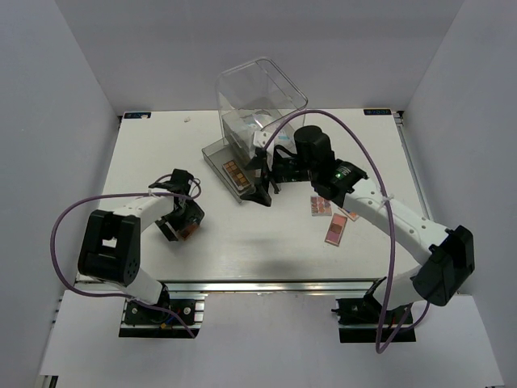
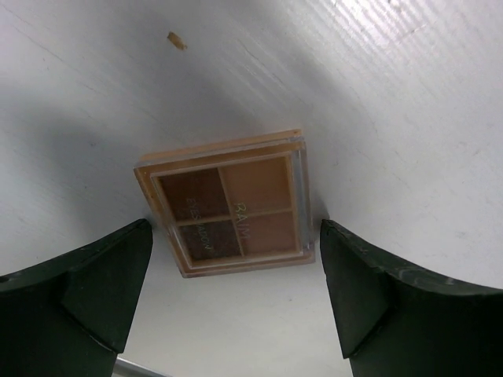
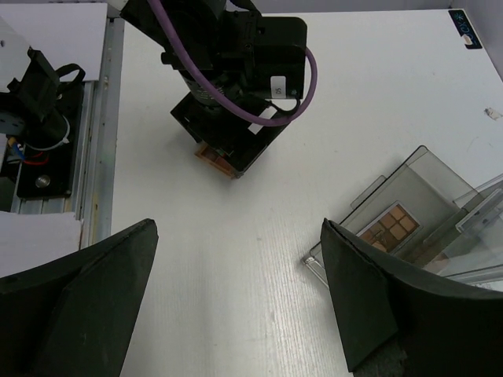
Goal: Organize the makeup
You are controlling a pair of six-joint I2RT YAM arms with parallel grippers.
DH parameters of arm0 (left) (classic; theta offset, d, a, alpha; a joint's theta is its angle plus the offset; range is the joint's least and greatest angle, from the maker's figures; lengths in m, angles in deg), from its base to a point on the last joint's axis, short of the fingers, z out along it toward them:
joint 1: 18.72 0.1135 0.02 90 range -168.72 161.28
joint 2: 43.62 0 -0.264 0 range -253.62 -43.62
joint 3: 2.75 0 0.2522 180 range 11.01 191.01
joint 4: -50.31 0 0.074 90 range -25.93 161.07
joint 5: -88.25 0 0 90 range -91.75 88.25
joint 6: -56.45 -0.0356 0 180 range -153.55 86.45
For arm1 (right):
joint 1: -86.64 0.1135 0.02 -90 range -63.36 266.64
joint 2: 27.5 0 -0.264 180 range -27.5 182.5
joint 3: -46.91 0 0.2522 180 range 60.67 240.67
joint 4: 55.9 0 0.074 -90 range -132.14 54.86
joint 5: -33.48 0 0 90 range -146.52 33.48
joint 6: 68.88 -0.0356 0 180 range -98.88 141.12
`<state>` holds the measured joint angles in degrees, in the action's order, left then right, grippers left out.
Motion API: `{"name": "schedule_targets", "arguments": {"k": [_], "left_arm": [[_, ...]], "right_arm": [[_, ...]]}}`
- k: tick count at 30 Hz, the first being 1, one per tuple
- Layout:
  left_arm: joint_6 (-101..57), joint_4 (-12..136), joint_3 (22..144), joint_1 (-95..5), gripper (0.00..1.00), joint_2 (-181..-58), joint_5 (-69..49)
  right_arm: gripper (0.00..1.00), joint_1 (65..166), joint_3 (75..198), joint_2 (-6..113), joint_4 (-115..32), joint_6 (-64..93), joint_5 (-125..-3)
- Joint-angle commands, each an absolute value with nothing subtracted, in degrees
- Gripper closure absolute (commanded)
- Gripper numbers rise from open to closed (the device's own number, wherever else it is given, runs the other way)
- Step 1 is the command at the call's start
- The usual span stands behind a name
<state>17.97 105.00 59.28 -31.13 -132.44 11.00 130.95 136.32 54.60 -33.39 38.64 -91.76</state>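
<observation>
A brown four-pan eyeshadow palette (image 2: 232, 206) lies flat on the table between the fingers of my open left gripper (image 2: 236, 294), not yet gripped; from above it shows under that gripper (image 1: 184, 230). My right gripper (image 1: 265, 192) is open and empty beside the pulled-out clear drawer (image 1: 216, 156), which holds a brown multi-pan palette (image 1: 236, 174), also in the right wrist view (image 3: 391, 225). Two pink palettes (image 1: 321, 207) (image 1: 336, 231) lie under the right arm. White packets (image 1: 254, 123) sit inside the clear box. The jar and cube are hidden.
The tall clear plastic drawer box (image 1: 260, 101) stands at the back centre. The left arm (image 3: 228, 71) fills the far part of the right wrist view. A small crumb (image 2: 177, 40) lies on the table beyond the palette. The table edge and rail (image 3: 86, 141) run along the left.
</observation>
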Motion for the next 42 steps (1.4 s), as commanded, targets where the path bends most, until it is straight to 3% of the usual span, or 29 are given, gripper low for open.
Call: {"name": "schedule_targets", "arguments": {"k": [1,4,5,7,8,13,19,29,36,37,39,42], "left_arm": [[18.65,100.55,58.21,-30.59,0.05,-133.8,12.23],[19.53,99.41,57.15,-30.5,0.2,-133.89,11.88],[19.71,99.14,56.71,-30.5,0.39,-133.54,11.53],[19.8,98.26,56.36,-30.5,0.59,-132.31,10.82],[19.71,98.09,56.45,-30.5,0.75,-131.78,10.3],[19.36,98.79,62.41,-31.38,0.9,-127.04,5.55],[19.1,96.07,77.59,-34.11,0.9,-127.28,1.77],[12.86,101.59,111.86,-34.11,0.87,-155.99,3.35],[12.24,104.85,120.08,-34.11,0.82,-163.24,5.28],[12.24,104.77,119.82,-34.11,0.8,-163.33,5.54],[12.24,104.5,119.29,-34.02,0.65,-163.76,5.72],[12.15,104.5,119.2,-34.11,0.34,-164.82,5.55]], "right_arm": [[0.11,130.94,135.29,51.95,-35.55,37.82,-93.78],[0.11,131.02,134.67,50.46,-35.46,37.21,-94.22],[0.12,131.02,134.58,50.11,-35.55,37.12,-94.4],[0.11,131.02,133.88,48.88,-35.55,37.03,-94.4],[0.11,131.02,133.62,48.44,-35.55,37.03,-94.49],[0.11,130.94,131.51,44.4,-33.36,36.85,-94.49],[0.11,130.67,125.45,37.46,-33.17,35.63,-90.36],[0.11,125.4,121.93,33.67,-33.61,33.16,-84.91],[0.11,120.22,121.58,32.26,-33.7,32.81,-84.47],[0.11,119.95,121.49,32.09,-33.62,32.9,-84.73],[0.11,119.34,121.05,32.0,-33.62,32.9,-84.91],[0.11,118.98,120.52,32.35,-33.35,33.69,-85.43]]}}
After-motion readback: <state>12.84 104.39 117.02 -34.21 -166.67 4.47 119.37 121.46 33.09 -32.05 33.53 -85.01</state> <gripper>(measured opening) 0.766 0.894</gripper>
